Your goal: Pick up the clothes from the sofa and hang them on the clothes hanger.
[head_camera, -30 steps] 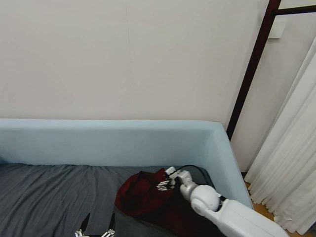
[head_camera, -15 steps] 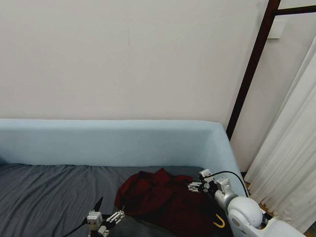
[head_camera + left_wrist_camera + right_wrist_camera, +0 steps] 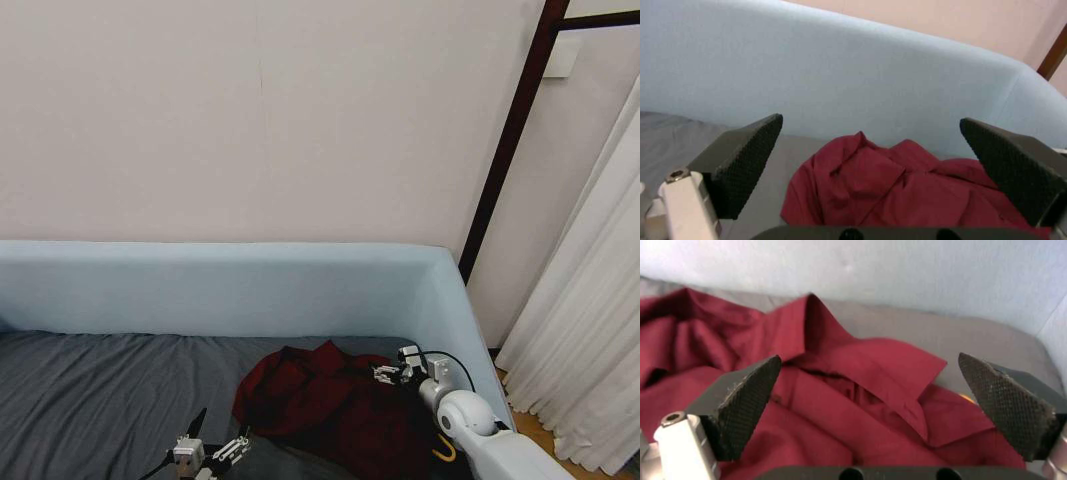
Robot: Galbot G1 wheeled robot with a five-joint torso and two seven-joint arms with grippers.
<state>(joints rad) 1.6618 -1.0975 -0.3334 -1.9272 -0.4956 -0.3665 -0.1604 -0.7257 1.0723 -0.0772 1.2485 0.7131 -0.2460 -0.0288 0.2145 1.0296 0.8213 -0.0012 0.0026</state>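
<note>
A dark red shirt (image 3: 320, 405) lies crumpled on the grey seat of the light blue sofa (image 3: 250, 285), near its right end. The right wrist view looks down on the shirt's collar (image 3: 867, 370). My right gripper (image 3: 388, 373) hovers open over the shirt's right part, nothing between its fingers (image 3: 747, 400). My left gripper (image 3: 205, 458) is open low at the front, left of the shirt, which appears beyond its fingers (image 3: 743, 160) as red shirt (image 3: 893, 185). A yellow hanger hook (image 3: 443, 450) peeks out beside the shirt.
A dark brown clothes-rack pole (image 3: 510, 140) rises right of the sofa, with a crossbar (image 3: 600, 20) at the top. White curtains (image 3: 590, 340) hang at far right. The sofa's backrest and right arm (image 3: 455, 320) wall in the shirt. Grey seat (image 3: 100, 400) stretches left.
My right gripper swung right, then eased slightly back and up. The shirt has dropped flatter. My left gripper moved a little further into view.
</note>
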